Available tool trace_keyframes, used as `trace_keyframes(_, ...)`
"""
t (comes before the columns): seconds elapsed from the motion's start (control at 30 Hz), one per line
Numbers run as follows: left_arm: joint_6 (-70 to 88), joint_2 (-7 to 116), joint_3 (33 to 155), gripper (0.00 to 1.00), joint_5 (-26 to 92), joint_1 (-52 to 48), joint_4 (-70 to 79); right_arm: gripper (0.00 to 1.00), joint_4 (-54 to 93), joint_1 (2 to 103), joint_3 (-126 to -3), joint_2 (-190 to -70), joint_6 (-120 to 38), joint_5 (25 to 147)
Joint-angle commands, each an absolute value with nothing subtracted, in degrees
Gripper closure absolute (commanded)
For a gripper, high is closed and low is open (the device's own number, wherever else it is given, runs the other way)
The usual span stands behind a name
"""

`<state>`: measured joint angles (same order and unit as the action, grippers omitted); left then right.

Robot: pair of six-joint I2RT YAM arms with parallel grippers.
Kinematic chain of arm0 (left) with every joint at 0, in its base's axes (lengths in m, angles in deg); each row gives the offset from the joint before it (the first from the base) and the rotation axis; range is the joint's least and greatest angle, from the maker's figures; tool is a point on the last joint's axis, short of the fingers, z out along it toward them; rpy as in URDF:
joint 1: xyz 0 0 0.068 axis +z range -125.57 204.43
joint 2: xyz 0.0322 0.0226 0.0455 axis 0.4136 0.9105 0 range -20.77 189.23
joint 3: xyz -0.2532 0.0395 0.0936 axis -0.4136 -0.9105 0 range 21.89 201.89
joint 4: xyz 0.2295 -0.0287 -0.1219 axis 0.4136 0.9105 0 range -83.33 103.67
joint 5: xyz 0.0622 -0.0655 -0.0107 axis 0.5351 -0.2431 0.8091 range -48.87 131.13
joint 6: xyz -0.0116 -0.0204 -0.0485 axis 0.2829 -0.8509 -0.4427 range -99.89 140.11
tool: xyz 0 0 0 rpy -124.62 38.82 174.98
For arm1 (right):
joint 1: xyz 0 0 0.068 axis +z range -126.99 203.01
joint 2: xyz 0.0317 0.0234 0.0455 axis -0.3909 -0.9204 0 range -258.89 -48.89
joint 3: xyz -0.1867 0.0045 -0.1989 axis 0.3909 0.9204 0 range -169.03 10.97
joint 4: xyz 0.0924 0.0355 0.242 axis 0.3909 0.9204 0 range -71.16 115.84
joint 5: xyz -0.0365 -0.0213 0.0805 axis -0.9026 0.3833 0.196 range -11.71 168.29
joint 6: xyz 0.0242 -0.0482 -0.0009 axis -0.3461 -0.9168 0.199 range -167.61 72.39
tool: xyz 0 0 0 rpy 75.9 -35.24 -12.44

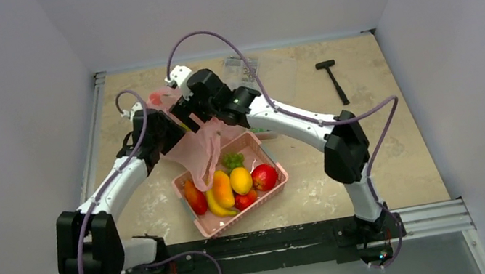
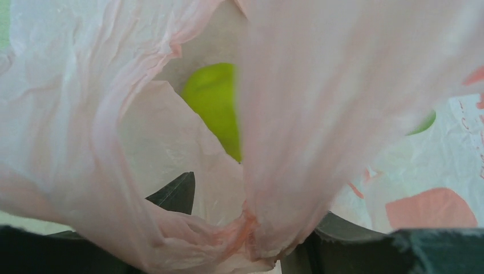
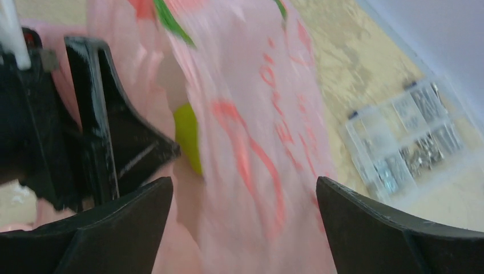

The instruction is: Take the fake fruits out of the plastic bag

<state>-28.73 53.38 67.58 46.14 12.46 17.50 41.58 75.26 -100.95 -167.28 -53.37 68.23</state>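
The pink plastic bag (image 1: pixel 201 146) hangs above the far left corner of the pink latticed basket (image 1: pixel 276 189). My left gripper (image 1: pixel 163 129) is closing on a bunched fold of the bag (image 2: pixel 319 114). A green fruit (image 2: pixel 214 103) shows inside the bag, and it also shows in the right wrist view (image 3: pixel 187 137). My right gripper (image 1: pixel 192 107) is open, with its jaws wide on either side of the bag (image 3: pixel 251 171). In the basket lie a banana (image 1: pixel 218 205), a red apple (image 1: pixel 265 176), a grape bunch (image 1: pixel 232 159) and several other fruits.
A clear parts box (image 1: pixel 241 69) stands at the back of the table and shows in the right wrist view (image 3: pixel 411 131). A black hammer (image 1: pixel 333 80) lies at the back right. The table's metal rails run along the left and near edges.
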Motion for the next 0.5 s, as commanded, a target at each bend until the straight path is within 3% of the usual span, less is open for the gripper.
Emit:
trace_keyframes(0.0,-25.14,55.73,70.88,0.48,41.55,13.48,13.04,0.01,40.99,75.48,-93.3,-156.98,-43.87,60.45)
trace_keyframes(0.23,-27.18,58.82,68.87,0.51,34.31,13.8,11.78,0.01,37.26,75.33,-84.74,-154.65,-29.75,55.21)
trace_keyframes(0.47,-29.78,51.17,59.17,0.49,32.53,13.8,10.39,0.02,30.12,74.95,-77.48,-155.18,-19.16,62.26)
